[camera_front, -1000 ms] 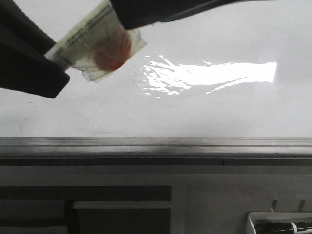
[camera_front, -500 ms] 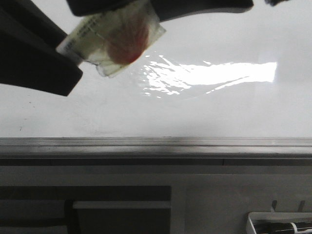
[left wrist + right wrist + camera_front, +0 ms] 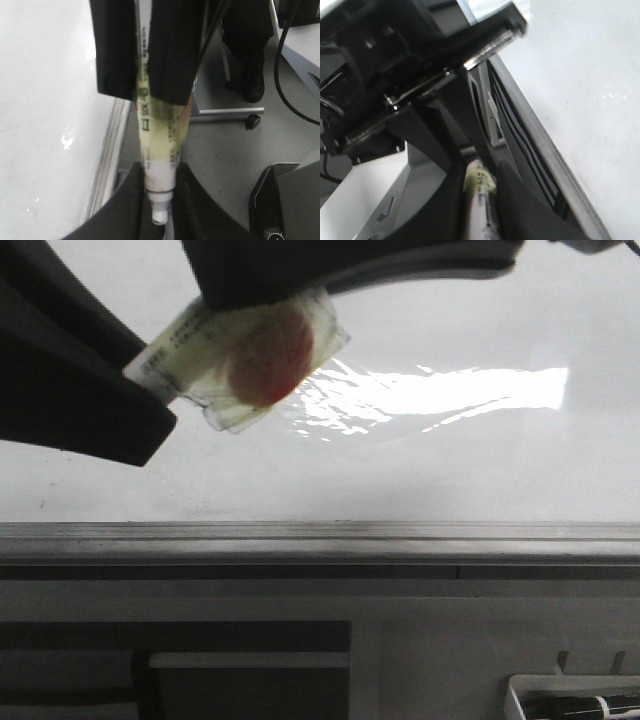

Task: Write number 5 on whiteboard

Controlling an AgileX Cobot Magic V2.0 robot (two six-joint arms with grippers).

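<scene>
Over the glossy whiteboard (image 3: 420, 455), both hands (image 3: 150, 405) (image 3: 290, 290) clamp a tape-wrapped cylindrical marker (image 3: 250, 355).

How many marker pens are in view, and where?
2. A white, yellow-taped marker pen is gripped by the left hand and right hand over the glossy whiteboard; a black marker pen lies in the white tray, bottom right. Others may be hidden.

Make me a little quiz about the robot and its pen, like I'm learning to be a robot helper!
1. True or false: a 5 is drawn on the whiteboard.
2. What do the left gripper and right gripper both clamp in their jaws? A) marker B) sponge C) cup
3. Fill in: the round patch on the marker is ____.

Key: 1 false, no strokes show; 2 A; 3 red.
</scene>
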